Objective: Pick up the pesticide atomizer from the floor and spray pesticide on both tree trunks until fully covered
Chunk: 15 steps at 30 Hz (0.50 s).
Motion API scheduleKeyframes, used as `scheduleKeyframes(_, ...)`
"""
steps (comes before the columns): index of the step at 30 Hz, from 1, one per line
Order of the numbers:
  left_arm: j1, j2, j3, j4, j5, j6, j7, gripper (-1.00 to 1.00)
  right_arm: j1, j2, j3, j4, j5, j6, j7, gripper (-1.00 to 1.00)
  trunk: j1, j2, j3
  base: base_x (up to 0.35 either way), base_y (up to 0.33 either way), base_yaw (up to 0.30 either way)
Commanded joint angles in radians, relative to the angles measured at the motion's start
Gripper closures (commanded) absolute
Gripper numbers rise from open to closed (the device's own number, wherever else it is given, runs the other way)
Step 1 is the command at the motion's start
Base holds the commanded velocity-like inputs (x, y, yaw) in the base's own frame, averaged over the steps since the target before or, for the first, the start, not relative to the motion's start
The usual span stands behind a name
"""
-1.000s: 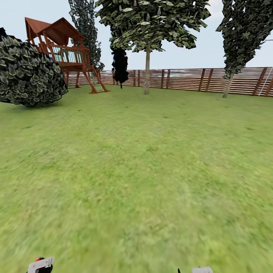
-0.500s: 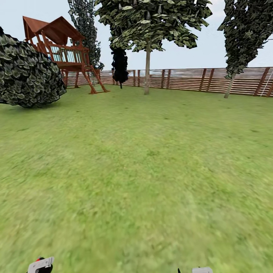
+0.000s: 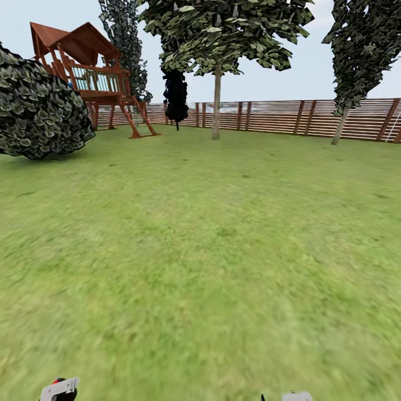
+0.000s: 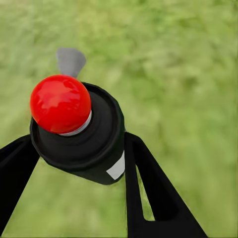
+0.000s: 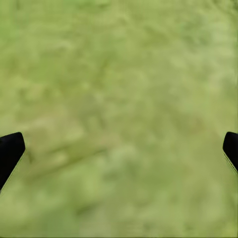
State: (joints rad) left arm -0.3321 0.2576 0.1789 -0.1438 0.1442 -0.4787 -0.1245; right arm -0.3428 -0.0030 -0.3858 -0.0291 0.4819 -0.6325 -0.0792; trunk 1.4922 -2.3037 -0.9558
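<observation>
- Lawn [image 3: 211, 250]: your head camera looks out over a wide stretch of mottled green grass that runs unbroken to the far boundary; the near part is blurred.
- Far left: a large rounded dark-leaved bush [image 3: 42, 111] sits on the grass, cut off by the frame edge, with a red-brown wooden play tower [image 3: 92, 72] just behind it.
- Boundary: a brown horizontal-slat fence [image 3: 278, 118] closes the far side of the garden from the play tower to the right edge.
- Centre: a tree [image 3: 216, 94] with a straight pale trunk and a blocky green crown stands in front of the fence (a near-black tree [image 3: 176, 97] stands just to its left).
- Right: a dark tree [image 3: 362, 50] with a thin leaning trunk rises by the fence, its crown cropped by the frame.
- Left gripper [image 4: 79, 148]: your two black fingers are clamped on the pesticide atomizer [image 4: 82, 131], a black can with a red knob on top, held over grass; its lower body is hidden.
- Right gripper [image 5: 119, 148]: your fingers are spread wide with nothing but blurred grass between them.
</observation>
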Motion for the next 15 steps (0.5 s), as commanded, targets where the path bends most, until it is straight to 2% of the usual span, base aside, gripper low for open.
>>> scheduleKeyframes(1, 0.000, 0.000, 0.004, 0.001, 0.011, -0.001, -0.010, 1.00, -0.001, 0.000, -0.002, 0.002, 0.011, -0.003, -0.008, -1.00, 0.000, 0.000, -0.001, 0.338, 0.000, 0.000)
scheduleKeyframes(15, -0.001, 0.000, 0.004, 0.001, 0.011, -0.001, -0.010, 1.00, -0.001, 0.000, -0.002, 0.002, 0.011, -0.003, -0.008, -1.00, 0.000, 0.000, -0.001, 0.338, 0.000, 0.000)
